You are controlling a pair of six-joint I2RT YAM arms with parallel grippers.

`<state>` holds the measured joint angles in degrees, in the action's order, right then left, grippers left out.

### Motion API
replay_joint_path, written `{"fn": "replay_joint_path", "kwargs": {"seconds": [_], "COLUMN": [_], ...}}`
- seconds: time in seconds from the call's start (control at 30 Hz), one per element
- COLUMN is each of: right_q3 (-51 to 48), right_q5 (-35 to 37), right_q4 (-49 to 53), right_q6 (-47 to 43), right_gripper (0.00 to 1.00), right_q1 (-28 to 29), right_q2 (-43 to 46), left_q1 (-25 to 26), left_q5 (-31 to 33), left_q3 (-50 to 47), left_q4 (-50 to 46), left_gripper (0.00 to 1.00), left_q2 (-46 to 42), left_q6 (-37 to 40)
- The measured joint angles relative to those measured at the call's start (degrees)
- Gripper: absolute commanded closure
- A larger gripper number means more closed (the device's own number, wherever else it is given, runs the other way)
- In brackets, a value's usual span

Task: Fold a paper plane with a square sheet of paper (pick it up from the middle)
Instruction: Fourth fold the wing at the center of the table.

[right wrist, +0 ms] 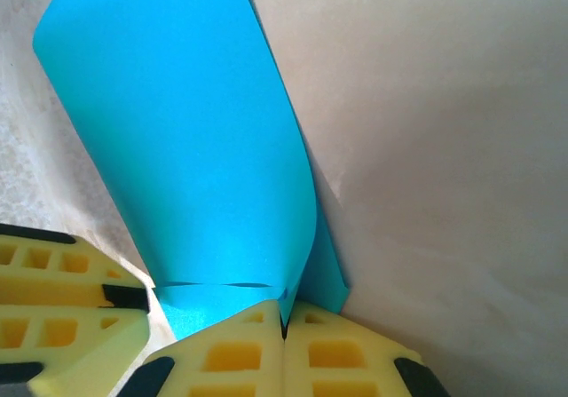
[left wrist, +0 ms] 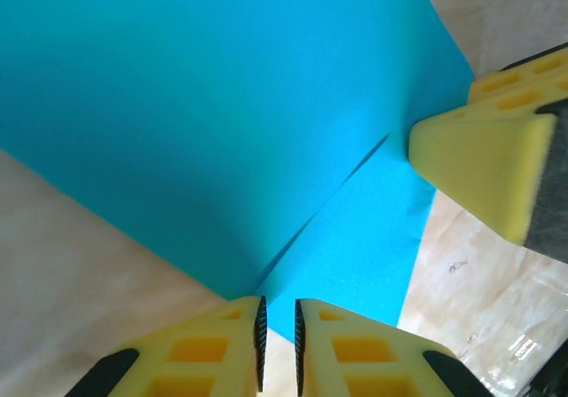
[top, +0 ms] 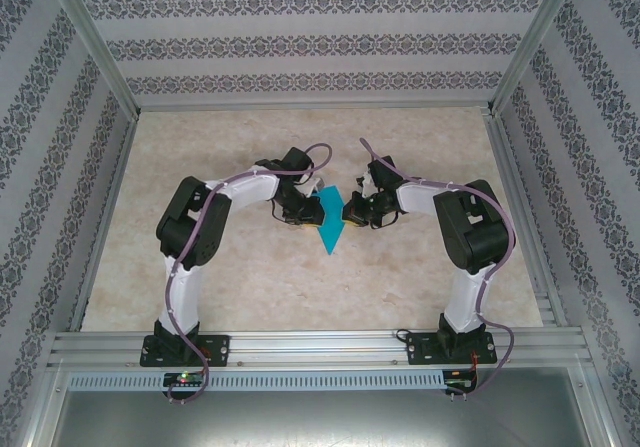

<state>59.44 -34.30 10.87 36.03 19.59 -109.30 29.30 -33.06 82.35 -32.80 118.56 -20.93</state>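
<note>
The turquoise sheet of paper (top: 328,225) lies mid-table, folded into a pointed shape whose tip points toward the arms. My left gripper (top: 303,210) is at its left edge and my right gripper (top: 345,212) at its right edge. In the left wrist view the left gripper (left wrist: 280,321) stands open by a narrow gap, with the paper (left wrist: 222,122) and its diagonal crease lying just beyond the tips. In the right wrist view the right gripper (right wrist: 284,319) is shut on a lifted, curling flap of the paper (right wrist: 195,166).
A pale marbled tabletop (top: 200,287) lies all round the paper. Patterned walls and metal frame rails (top: 110,217) close in the sides and back. The right gripper's yellow finger (left wrist: 479,162) presses at the paper's edge, close to my left fingertips.
</note>
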Motion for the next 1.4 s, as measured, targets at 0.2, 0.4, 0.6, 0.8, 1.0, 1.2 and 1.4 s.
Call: {"fn": "replay_joint_path", "kwargs": {"seconds": [0.2, 0.4, 0.6, 0.8, 1.0, 1.2, 1.4], "right_q3": [0.00, 0.00, 0.00, -0.59, -1.16, -2.12, -3.78], "right_q5": [0.00, 0.00, 0.02, 0.17, -0.13, -1.42, -2.54], "right_q4": [-0.02, -0.02, 0.00, -0.02, -0.26, -1.14, -1.90], "right_q6": [0.02, 0.04, 0.04, 0.07, 0.59, 2.16, 3.13], "right_gripper": [0.97, 0.98, 0.98, 0.97, 0.91, 0.82, 0.78], "right_q1": [0.00, 0.00, 0.00, 0.00, 0.02, 0.04, 0.15], "right_q2": [0.00, 0.00, 0.00, 0.50, 0.85, 1.79, 4.07], "left_q1": [0.72, 2.10, 2.32, 2.75, 2.89, 2.91, 2.91], "left_q5": [1.03, 3.26, 4.50, 5.16, 5.46, 5.53, 5.53], "left_q3": [-2.49, -5.70, -8.24, -8.50, -8.50, -8.33, -8.07], "left_q4": [3.48, 7.15, 10.73, 11.89, 11.96, 11.89, 11.80], "left_gripper": [0.85, 0.87, 0.88, 0.88, 0.89, 0.90, 0.90], "left_q2": [-3.41, -3.76, -3.76, -3.76, -3.10, -2.95, -2.71], "left_q6": [-3.69, -6.99, -9.66, -10.05, -9.97, -9.07, -7.89]}}
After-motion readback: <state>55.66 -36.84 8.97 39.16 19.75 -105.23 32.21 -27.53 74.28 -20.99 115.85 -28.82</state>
